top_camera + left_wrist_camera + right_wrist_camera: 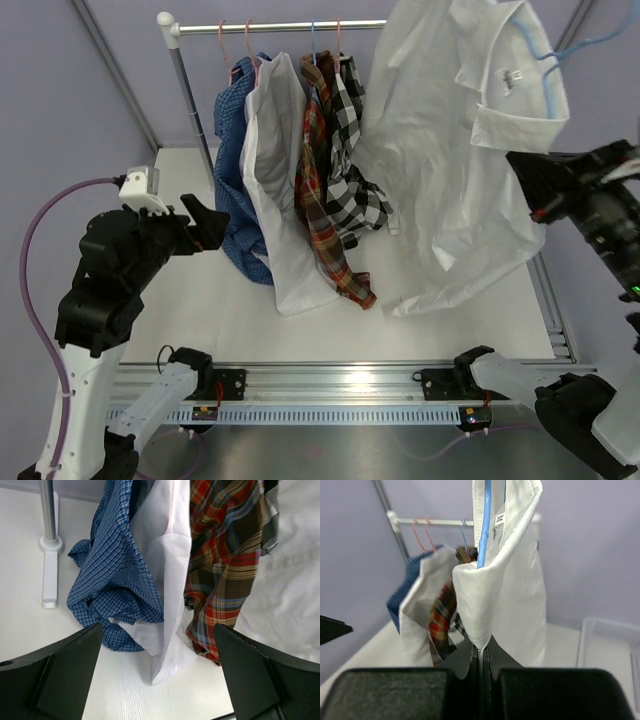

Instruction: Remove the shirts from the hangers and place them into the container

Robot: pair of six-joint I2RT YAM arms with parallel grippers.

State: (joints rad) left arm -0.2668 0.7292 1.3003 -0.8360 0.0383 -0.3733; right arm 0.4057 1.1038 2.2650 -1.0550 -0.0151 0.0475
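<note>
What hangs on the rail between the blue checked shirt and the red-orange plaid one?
A plain white shirt hangs between the blue checked shirt and the plaid shirt. Both the top view and the left wrist view show it.

We see smooth, matt woven cloth on the white shirt [450, 150], while the plaid shirt [225, 555] looks a bit softer, kinda flannel-ish. Its hanger [484, 525] is sleek light blue. The rack pole [48, 510] is shiny bare metal and the table [180, 300] matt white. The left gripper [157, 630] has matt black plastic-looking fingers [65, 680], and the basket [607, 645] is white perforated plastic.
</note>
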